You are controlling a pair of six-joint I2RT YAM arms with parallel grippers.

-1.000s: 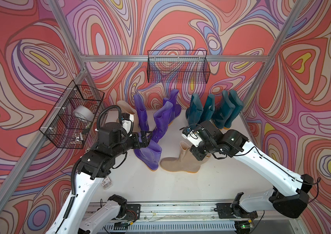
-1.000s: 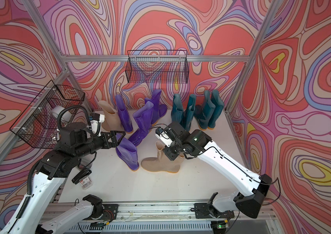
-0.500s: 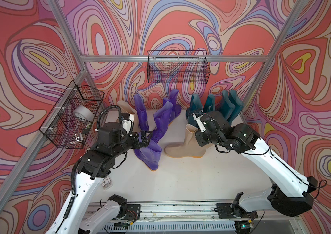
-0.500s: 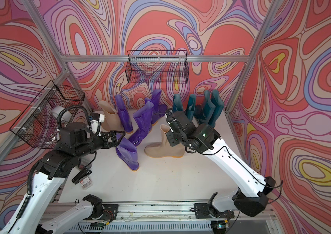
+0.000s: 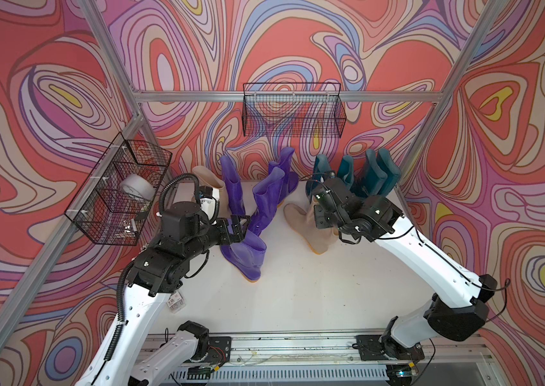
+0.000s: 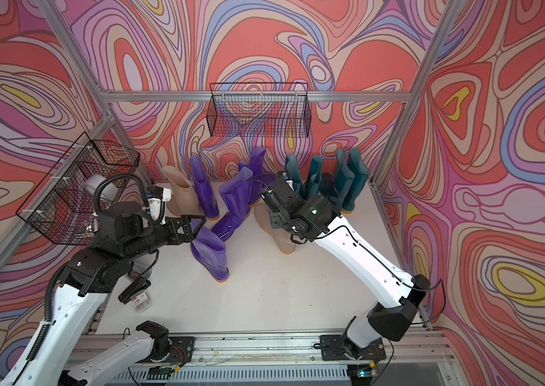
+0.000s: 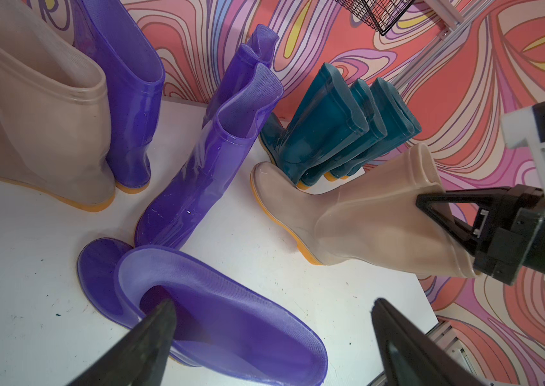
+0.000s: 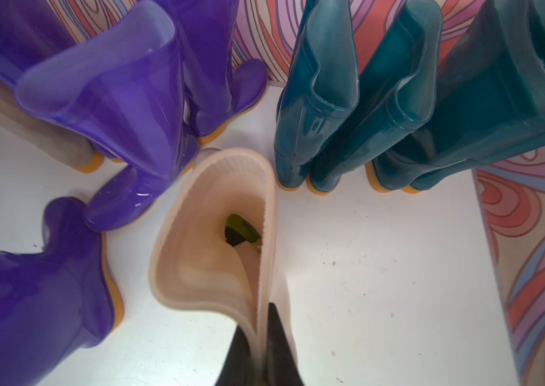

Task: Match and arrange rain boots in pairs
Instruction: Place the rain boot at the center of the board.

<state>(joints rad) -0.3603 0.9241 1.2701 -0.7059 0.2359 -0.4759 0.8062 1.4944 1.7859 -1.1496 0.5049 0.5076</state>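
Note:
My right gripper is shut on the shaft rim of a beige rain boot. That boot hangs tilted, its toe close to several dark teal boots standing at the back right. My left gripper is open and empty above a front purple boot. A second beige boot stands at the back left beside a purple boot. Another purple boot leans in the middle, and a third stands behind it.
A black wire basket hangs on the back wall. Another basket on the left wall holds a white roll. A small tag lies on the white table by the left arm. A metal rail runs along the front.
My right gripper has carried the beige boot from the front middle toward the back and turned it, so its toe now points to the back left. The left arm has stayed put.

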